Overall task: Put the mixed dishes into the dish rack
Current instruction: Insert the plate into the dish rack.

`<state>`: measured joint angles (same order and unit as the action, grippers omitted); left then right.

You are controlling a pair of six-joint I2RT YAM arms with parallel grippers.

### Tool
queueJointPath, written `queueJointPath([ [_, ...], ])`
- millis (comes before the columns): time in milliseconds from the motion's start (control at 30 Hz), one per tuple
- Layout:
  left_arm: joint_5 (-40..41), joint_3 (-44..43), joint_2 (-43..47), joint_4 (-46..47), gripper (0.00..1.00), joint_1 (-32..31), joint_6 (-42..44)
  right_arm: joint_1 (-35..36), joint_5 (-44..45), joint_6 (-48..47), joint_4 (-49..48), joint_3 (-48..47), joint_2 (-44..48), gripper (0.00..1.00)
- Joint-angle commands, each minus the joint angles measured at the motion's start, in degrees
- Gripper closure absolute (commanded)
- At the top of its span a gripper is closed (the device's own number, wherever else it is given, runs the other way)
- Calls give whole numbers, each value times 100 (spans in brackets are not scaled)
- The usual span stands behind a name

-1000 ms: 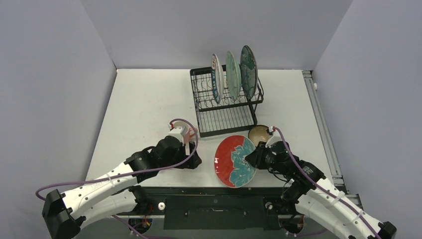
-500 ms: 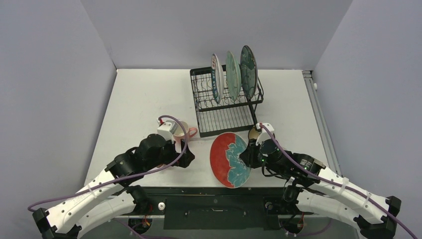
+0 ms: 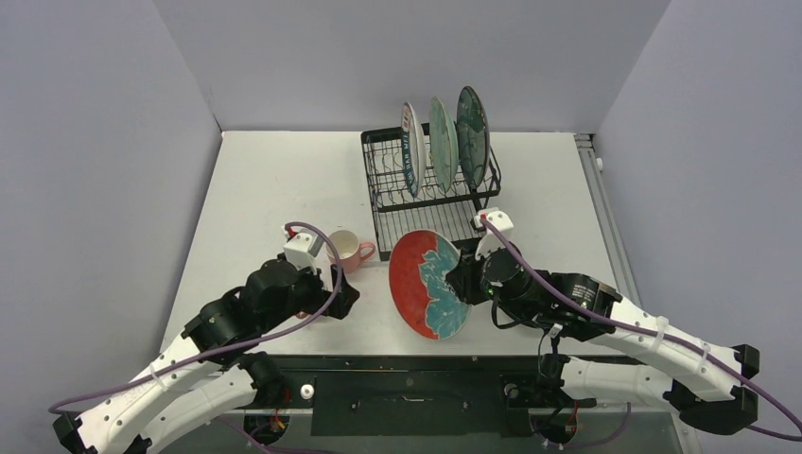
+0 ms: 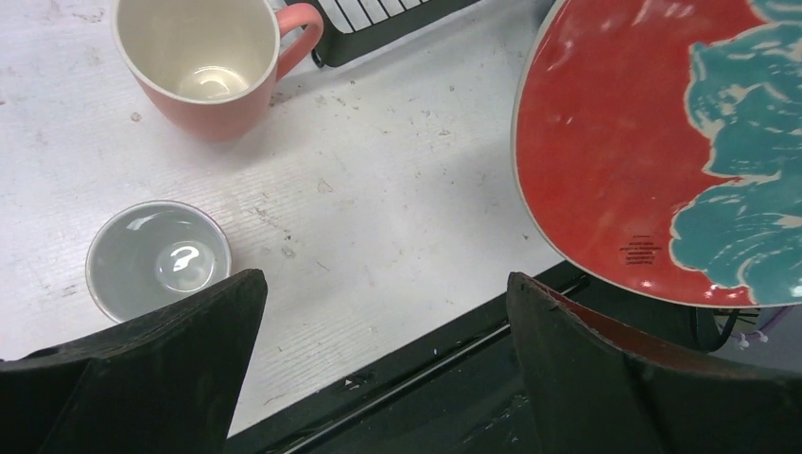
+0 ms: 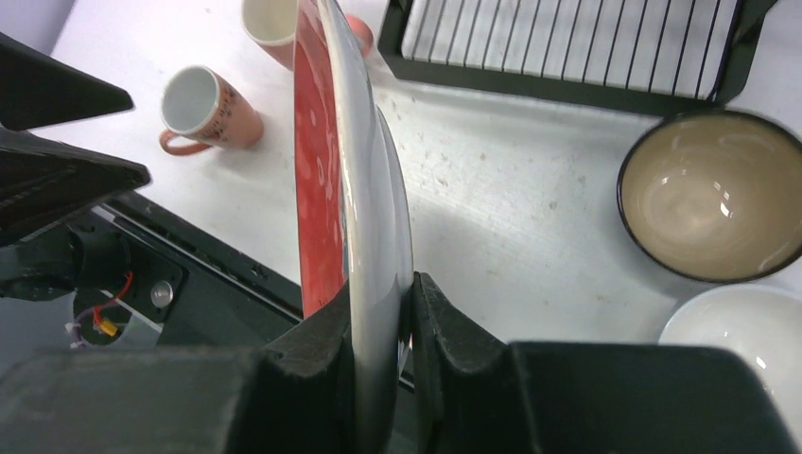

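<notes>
Table (image 3: 274, 189) is seen whole from high above its near edge. Both wrist views are angled down, close in. Red-orange plate (image 3: 426, 284) is shared by all three.

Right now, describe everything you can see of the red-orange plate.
The red-orange plate is round and glossy, and looks ceramic. One face is red-orange with a teal, cream-edged pattern and a small dark stamp; the other face is pale. It is held at a steep tilt in front of the dish rack. The right gripper clamps its rim. Nothing else appears to touch it.
</notes>
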<state>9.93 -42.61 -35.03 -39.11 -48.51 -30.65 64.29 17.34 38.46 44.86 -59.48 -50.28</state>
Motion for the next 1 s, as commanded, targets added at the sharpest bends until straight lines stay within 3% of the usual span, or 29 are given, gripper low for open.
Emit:
queueJointPath([
  [0, 240, -191, 105, 66, 4, 56, 126, 230, 660, -147, -706, -1045, -164, 100],
  [500, 390, -62, 302, 52, 4, 183, -38, 381, 1726, -947, -526, -3325, -1498, 100],
  [967, 348, -32, 366, 49, 4, 383, -64, 382, 2422, -1787, -1012, -4585, -2512, 100],
])
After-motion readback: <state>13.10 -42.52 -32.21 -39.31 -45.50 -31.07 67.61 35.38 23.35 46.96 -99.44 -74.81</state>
